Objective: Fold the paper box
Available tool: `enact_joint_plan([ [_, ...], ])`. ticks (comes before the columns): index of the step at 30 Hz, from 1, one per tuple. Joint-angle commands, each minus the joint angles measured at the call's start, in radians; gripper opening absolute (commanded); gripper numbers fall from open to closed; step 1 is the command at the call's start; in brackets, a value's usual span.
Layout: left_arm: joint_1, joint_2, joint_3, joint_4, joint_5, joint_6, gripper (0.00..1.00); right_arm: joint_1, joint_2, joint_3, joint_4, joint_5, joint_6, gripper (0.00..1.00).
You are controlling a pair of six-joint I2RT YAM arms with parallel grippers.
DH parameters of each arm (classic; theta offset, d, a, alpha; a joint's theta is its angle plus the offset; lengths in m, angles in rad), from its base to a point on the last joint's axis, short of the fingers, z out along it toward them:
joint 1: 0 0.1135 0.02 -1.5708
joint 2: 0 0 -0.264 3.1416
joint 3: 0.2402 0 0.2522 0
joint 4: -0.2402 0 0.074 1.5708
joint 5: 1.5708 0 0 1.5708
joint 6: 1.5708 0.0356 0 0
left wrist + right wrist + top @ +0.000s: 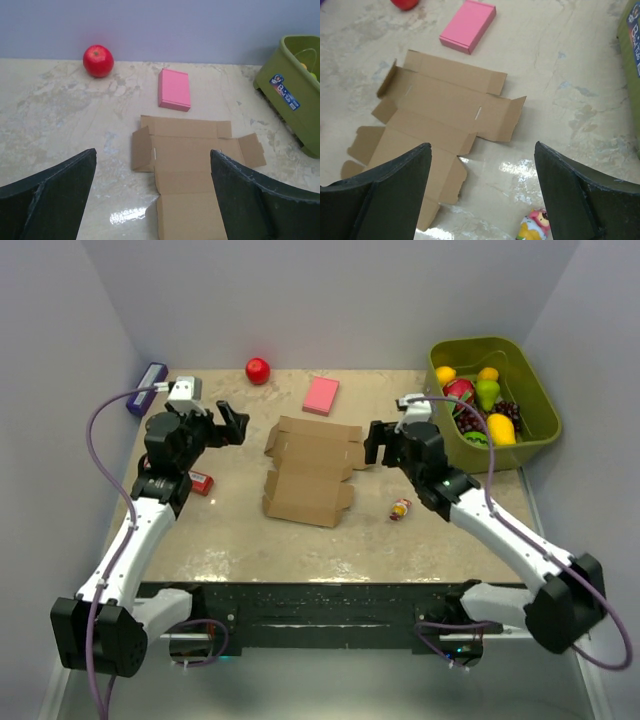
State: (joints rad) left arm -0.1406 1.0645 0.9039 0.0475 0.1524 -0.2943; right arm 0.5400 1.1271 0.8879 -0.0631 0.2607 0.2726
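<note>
Two empty claws stood wide open, the left claw [238, 426] and right claw [372, 445] flanking the unfolded paper box [310, 472] lying flat on the table [220, 532], likely posed to reach its flaps from both sides.

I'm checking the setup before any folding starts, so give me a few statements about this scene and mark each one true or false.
1. The paper box lies on the table as a flat, unfolded cut-out. True.
2. The left claw grips a flap of the paper box. False: it is open, empty and off to the box's left side.
3. The pink block lies beyond the paper box, apart from it. True.
4. The red apple sits inside the green bin. False: it rests on the table near the back wall.
5. The right claw is open and holds nothing. True.
</note>
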Motion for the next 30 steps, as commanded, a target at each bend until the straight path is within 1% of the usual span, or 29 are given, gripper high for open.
enact_joint_plan([
  [1,0.022,0.014,-0.034,0.069,0.105,-0.054,1.0,-0.002,0.195,0.132,-0.085,0.08,0.065,0.9],
  [2,0.022,0.031,-0.031,0.057,0.098,-0.048,1.0,-0.003,0.244,0.207,-0.151,0.116,0.069,0.9],
  [3,0.022,0.037,-0.025,0.043,0.087,-0.042,1.0,-0.005,0.348,0.248,-0.188,0.135,0.077,0.9],
  [4,0.022,0.044,-0.017,0.02,0.087,-0.037,0.98,-0.012,0.393,0.284,-0.216,0.141,0.082,0.9],
  [6,0.021,0.049,-0.016,0.011,0.101,-0.023,0.97,-0.066,0.486,0.336,-0.227,0.053,0.097,0.9],
  [7,0.021,0.045,-0.02,0.021,0.11,-0.023,0.96,-0.095,0.5,0.338,-0.213,0.001,0.109,0.89],
  [8,0.021,0.035,-0.026,0.028,0.111,-0.025,0.96,-0.157,0.513,0.313,-0.163,-0.064,0.14,0.87],
  [9,0.021,0.032,-0.03,0.031,0.111,-0.025,0.96,-0.181,0.517,0.3,-0.14,-0.142,0.152,0.86],
  [10,0.021,0.031,-0.033,0.031,0.107,-0.023,0.96,-0.195,0.526,0.29,-0.118,-0.162,0.157,0.86],
  [11,0.019,0.032,-0.034,0.029,0.102,-0.023,0.96,-0.201,0.53,0.28,-0.092,-0.17,0.146,0.86],
  [14,0.015,0.043,-0.036,0.026,0.107,-0.029,0.96,-0.202,0.569,0.29,-0.084,-0.207,0.125,0.86],
  [18,0.007,0.06,-0.033,0.025,0.125,-0.029,0.96,-0.203,0.634,0.299,-0.073,-0.198,0.123,0.85],
  [23,-0.01,0.057,-0.031,0.009,0.095,-0.011,0.96,-0.207,0.717,0.318,-0.029,-0.258,0.129,0.82],
  [26,-0.017,0.037,-0.03,-0.006,0.041,0.003,0.95,-0.209,0.72,0.301,0.015,-0.343,0.122,0.82],
  [28,-0.024,0.014,-0.034,-0.011,-0.022,0.004,0.95,-0.207,0.712,0.272,0.057,-0.354,0.125,0.82],
  [30,-0.025,-0.004,-0.045,0.006,-0.074,-0.012,0.93,-0.21,0.715,0.263,0.06,-0.35,0.126,0.82],
])
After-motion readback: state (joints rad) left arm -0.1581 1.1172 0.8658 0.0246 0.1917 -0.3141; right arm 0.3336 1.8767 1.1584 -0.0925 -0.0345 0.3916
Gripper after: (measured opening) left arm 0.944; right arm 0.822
